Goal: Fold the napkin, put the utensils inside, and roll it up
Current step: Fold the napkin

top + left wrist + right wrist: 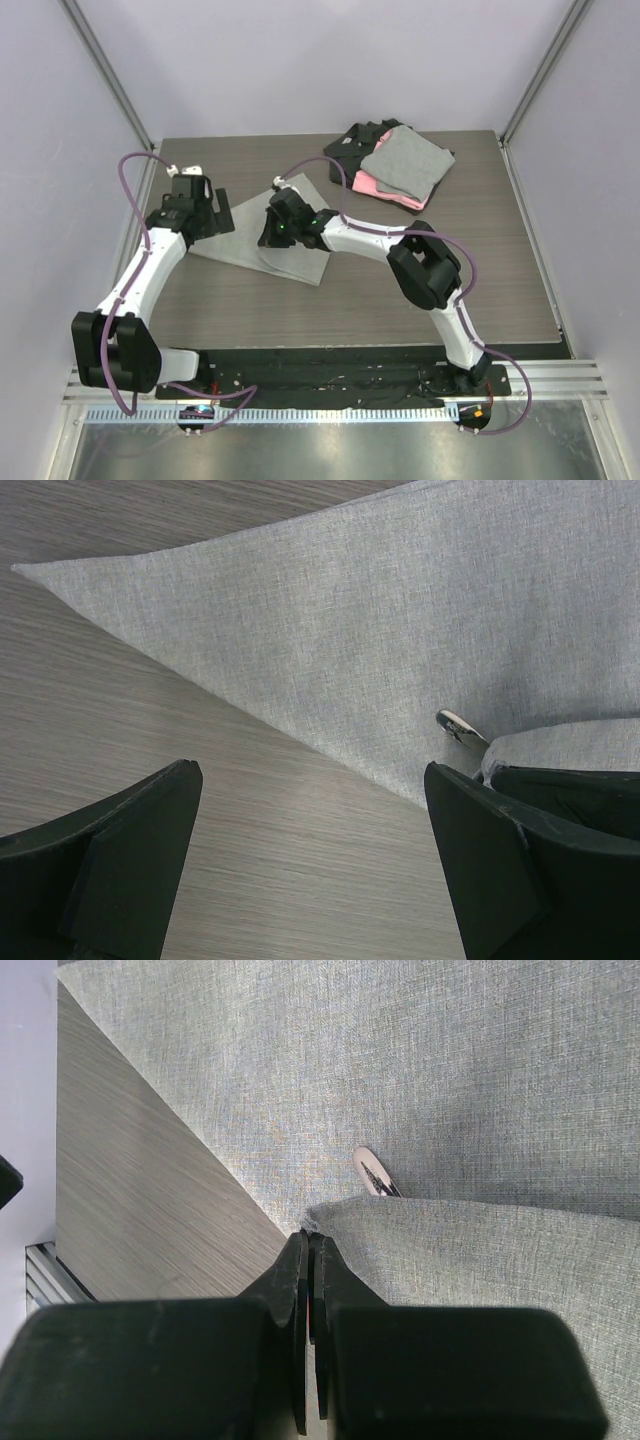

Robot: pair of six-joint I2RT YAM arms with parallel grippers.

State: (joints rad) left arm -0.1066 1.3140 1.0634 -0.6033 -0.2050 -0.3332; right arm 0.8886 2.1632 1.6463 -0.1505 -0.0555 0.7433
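On the wood-grain table (400, 300) the napkin (380, 610) lies folded left of centre, my right gripper (308, 1250) pinching its turned-over edge, my left gripper (310, 775) spread wide beside it; if that thin pinch slips, I risk the utensils (372, 1170), one tip peeking out, sliding free.

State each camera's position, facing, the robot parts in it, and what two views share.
Top external: above and behind the bases, looking down on the table; both arms, napkin, stacked cloths.
Left wrist: on the left arm, looking down through the open left pincer at a napkin corner.
Right wrist: on the right arm, looking down along the right pincer, shut on the napkin's fold.
Shared: both wrist views show the silver utensil tip poking from under that fold.
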